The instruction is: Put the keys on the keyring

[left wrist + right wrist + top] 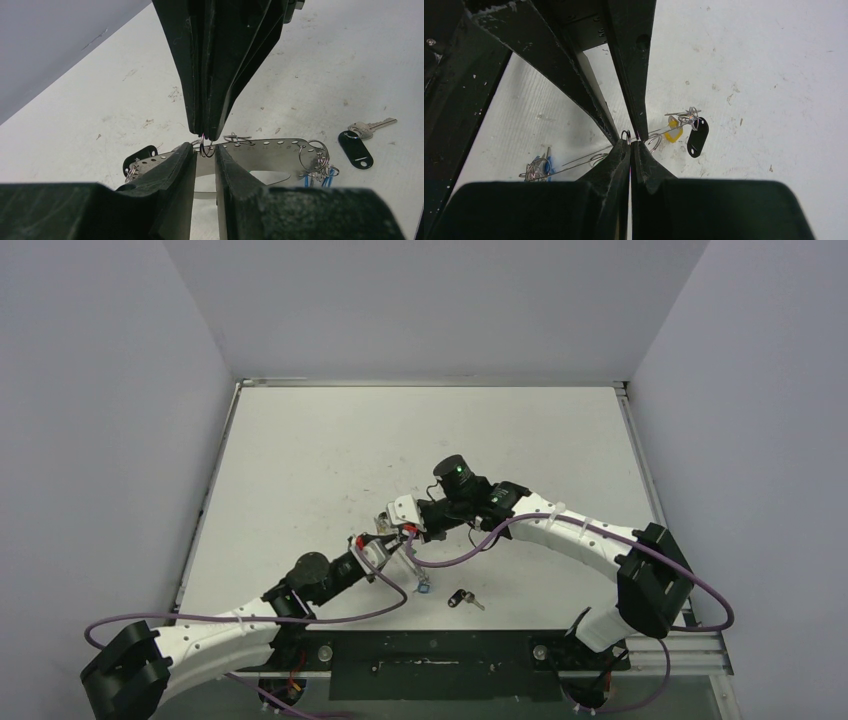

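- right gripper (630, 145): fingers pressed together, only a hairline slit between them. The tips sit on a small wire ring (625, 135) and look to be pinching it.
- left gripper (204, 151): jaws narrowly apart, tips on either side of that same ring, nose to nose with the right gripper. Can't tell whether it is clamping anything.
- keyring (270, 150): held off the table (330, 440) at mid-table, where the two grippers meet. The left wrist view shows it as a silvery band with a row of small holes; the right wrist view shows it edge-on as a thin line.
- on the keyring, one end: yellow tag (673, 135) and black tag (698, 137), side by side among small rings.
- on the keyring, other end: blue key (425, 587) in a cluster of rings, held well above the table.
- loose on the table: black-tagged key (356, 149), flat, with its silver blade pointing away from the tag. It lies apart from the keyring, below and to one side of the blue end.
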